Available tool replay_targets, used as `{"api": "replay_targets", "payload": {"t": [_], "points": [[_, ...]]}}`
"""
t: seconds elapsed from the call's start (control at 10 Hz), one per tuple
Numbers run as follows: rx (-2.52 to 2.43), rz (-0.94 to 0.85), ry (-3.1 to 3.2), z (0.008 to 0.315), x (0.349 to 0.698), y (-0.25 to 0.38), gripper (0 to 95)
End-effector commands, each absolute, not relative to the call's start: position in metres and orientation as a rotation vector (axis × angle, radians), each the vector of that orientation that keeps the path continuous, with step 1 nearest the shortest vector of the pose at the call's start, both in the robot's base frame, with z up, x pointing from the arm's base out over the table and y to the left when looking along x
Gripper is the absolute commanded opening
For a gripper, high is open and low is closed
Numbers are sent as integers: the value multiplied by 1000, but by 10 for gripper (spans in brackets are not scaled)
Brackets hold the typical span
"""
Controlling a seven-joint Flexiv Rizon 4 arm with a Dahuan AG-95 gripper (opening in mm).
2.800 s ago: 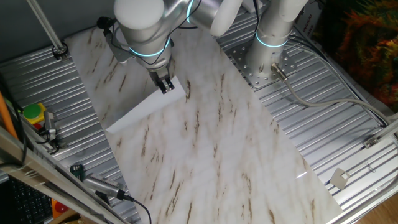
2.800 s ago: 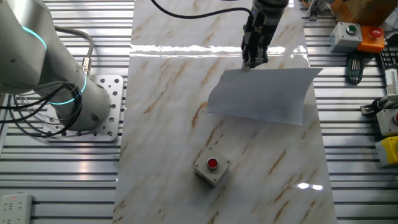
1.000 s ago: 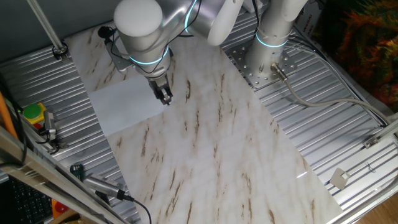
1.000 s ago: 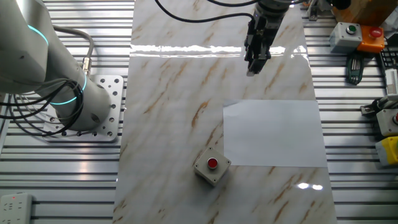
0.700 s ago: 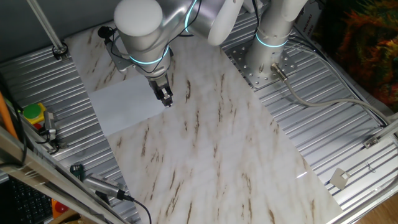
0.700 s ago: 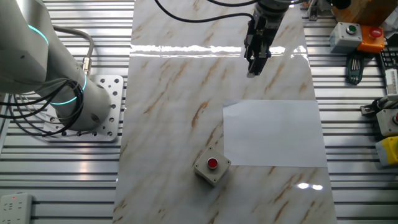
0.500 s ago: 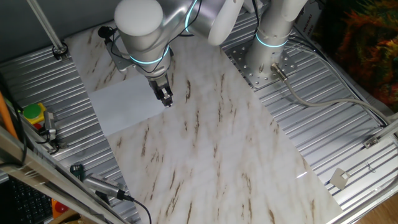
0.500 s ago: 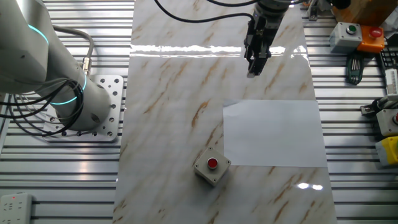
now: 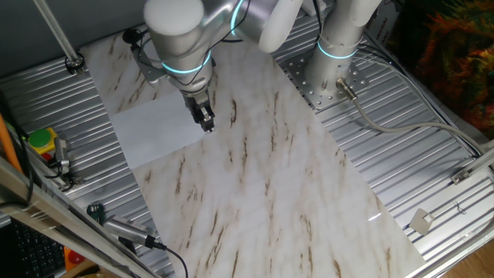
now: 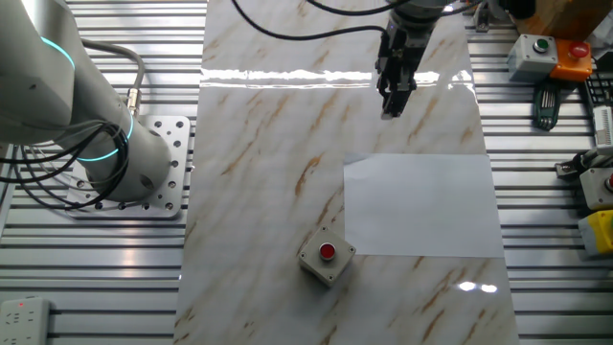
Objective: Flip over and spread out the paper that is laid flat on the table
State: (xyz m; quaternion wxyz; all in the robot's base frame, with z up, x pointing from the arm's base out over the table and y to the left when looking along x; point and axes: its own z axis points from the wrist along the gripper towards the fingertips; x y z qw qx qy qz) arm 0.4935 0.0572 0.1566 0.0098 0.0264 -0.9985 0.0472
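Note:
The white paper [image 10: 421, 204] lies flat and spread out on the marble-look table [image 10: 268, 144], near its right edge. In the one fixed view the paper [image 9: 154, 127] sits at the table's left side. My gripper [image 10: 390, 107] hangs above the table just beyond the paper's far edge, apart from it and holding nothing. The gap between its fingers is hard to judge. In the one fixed view the gripper [image 9: 205, 123] is at the paper's right corner.
A small grey box with a red button [image 10: 326, 255] stands on the table by the paper's near left corner. The arm's base [image 10: 144, 163] is bolted at the left. Button boxes and tools [image 10: 546, 53] lie on the ribbed metal panels at right.
The paper, held up folded by the gripper 2.8 s ago, was let go and now lies flat. In the last second the gripper has barely moved.

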Motion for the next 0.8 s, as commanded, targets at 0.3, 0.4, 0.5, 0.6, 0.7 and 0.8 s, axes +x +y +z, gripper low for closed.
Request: {"api": "replay_targets", "payload": {"t": [0.3, 0.4, 0.5, 0.6, 0.7, 0.8], "points": [[139, 146, -3145, 157, 494, 58, 570], [148, 145, -3143, 157, 494, 58, 570], [158, 143, -3138, 157, 494, 58, 570], [168, 142, -3136, 157, 494, 58, 570], [181, 136, -3131, 157, 494, 58, 570], [198, 134, -3125, 157, 494, 58, 570]]}}
